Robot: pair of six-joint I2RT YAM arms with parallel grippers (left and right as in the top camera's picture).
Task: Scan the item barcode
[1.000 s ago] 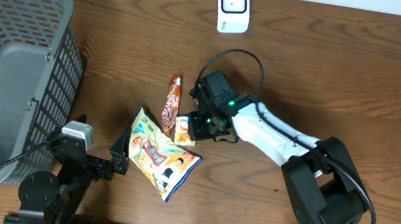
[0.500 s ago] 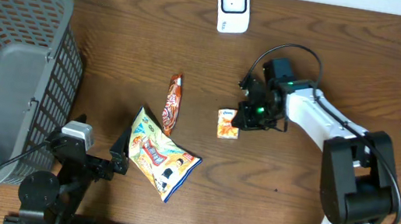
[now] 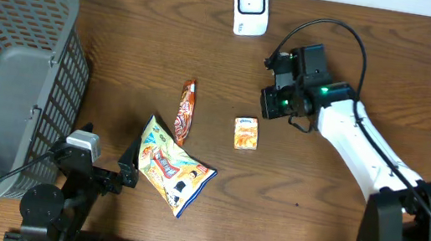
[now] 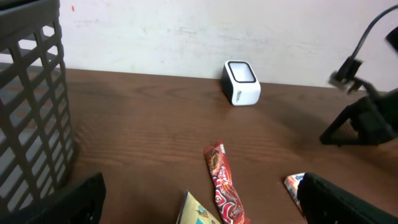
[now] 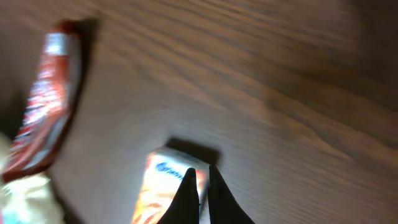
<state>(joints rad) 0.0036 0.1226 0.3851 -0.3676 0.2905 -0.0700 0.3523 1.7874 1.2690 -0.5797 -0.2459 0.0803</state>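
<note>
Overhead: box (image 3: 246, 132) loose on desk (image 3: 125, 40), just near-left of closed, empty right tool (image 3: 275, 105); left tool (image 3: 127, 169) spread wide, well apart.

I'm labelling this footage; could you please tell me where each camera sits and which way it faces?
Overhead: above the table, looking straight down; left arm and right arm show.
Left wrist: low, facing the scanner and wall; open left gripper at bottom.
Right wrist: looking down at the orange box; shut right gripper shows.
All three share the red snack bar.

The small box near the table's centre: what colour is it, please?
The small box is orange and white, clearest overhead.
</note>
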